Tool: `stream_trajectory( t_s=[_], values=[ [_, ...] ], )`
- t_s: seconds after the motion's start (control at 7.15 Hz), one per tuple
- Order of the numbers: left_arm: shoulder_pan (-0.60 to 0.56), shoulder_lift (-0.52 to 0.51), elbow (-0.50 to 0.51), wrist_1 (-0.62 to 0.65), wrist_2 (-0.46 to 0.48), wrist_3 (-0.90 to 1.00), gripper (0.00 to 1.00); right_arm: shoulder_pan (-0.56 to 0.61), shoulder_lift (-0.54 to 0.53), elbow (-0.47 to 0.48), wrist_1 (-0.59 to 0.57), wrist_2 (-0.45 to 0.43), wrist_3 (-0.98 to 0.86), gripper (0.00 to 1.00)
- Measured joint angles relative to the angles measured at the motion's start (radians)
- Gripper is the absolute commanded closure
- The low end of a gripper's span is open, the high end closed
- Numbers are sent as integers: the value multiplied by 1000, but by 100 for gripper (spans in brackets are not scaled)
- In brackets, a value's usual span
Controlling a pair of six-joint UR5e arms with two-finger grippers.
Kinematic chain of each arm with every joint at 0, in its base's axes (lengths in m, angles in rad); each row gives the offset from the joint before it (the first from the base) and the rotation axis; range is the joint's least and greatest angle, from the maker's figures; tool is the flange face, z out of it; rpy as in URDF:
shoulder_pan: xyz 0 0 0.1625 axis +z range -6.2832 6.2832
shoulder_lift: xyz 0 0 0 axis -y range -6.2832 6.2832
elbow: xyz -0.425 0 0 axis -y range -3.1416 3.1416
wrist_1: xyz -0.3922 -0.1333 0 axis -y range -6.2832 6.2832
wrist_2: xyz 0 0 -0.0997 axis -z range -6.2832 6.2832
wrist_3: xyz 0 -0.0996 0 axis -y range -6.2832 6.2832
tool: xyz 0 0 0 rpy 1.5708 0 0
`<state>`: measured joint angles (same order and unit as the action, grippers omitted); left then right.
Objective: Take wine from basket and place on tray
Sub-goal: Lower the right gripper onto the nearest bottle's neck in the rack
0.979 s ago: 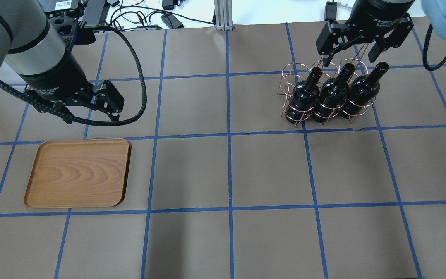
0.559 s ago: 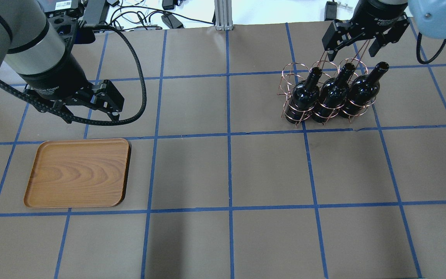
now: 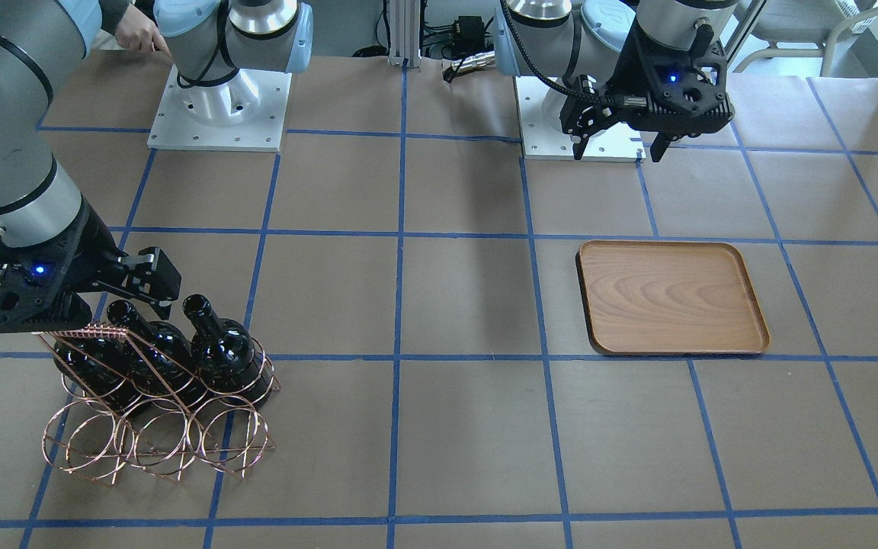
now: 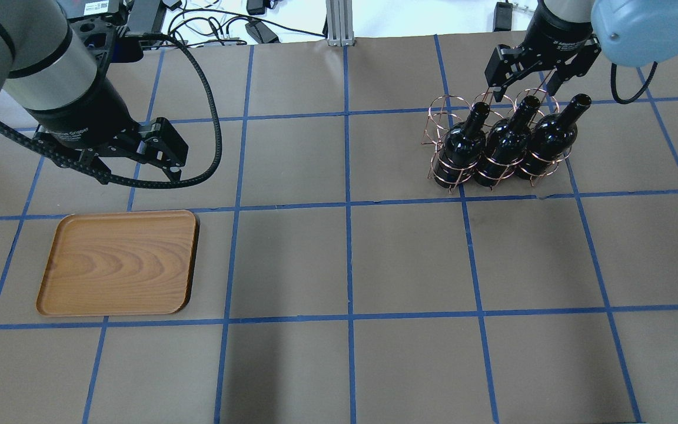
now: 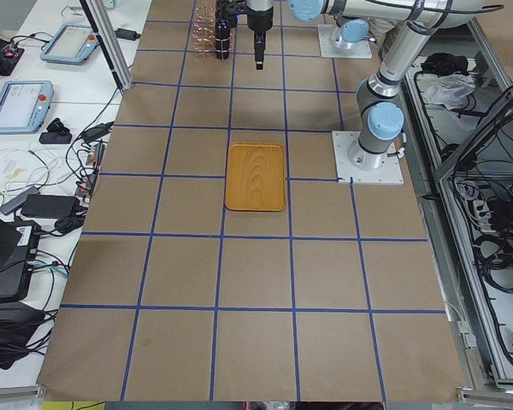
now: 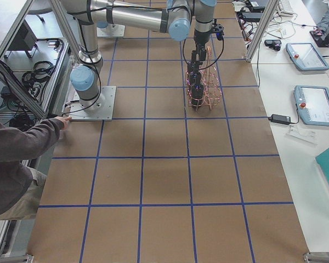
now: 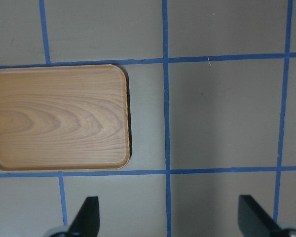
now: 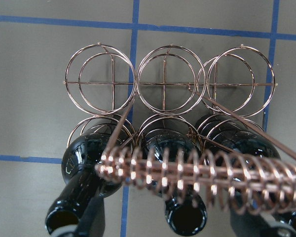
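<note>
Overhead and wrist views: three dark wine bottles (image 4: 507,147) stood upright in one row of the copper wire basket (image 8: 164,83) at the upper right of the overhead frame, well apart from the wooden tray (image 4: 118,262) at its lower left. The right gripper (image 4: 522,93) hung over the basket, fingers spread wide and grasping nothing, the coiled handle (image 8: 197,173) lying in front of them. The left gripper (image 4: 139,175) hovered above the tray's upper edge, fingers likewise parted and empty
</note>
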<state>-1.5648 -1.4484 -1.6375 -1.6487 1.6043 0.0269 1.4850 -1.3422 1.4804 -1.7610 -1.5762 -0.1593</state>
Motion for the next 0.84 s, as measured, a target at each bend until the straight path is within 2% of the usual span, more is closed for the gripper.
stream_trajectory(
  t_s=[0.28, 0.56, 0.84],
  values=[
    [1, 1, -3, 1, 1, -2, 0, -1, 12, 2, 0, -8, -9, 31],
    [20, 1, -5, 9, -1, 1, 0, -2, 22, 3, -1, -12, -12, 54],
    [44, -3, -6, 11, -2, 0, 0, -12, 24, 7, 2, -13, -13, 58]
  ],
)
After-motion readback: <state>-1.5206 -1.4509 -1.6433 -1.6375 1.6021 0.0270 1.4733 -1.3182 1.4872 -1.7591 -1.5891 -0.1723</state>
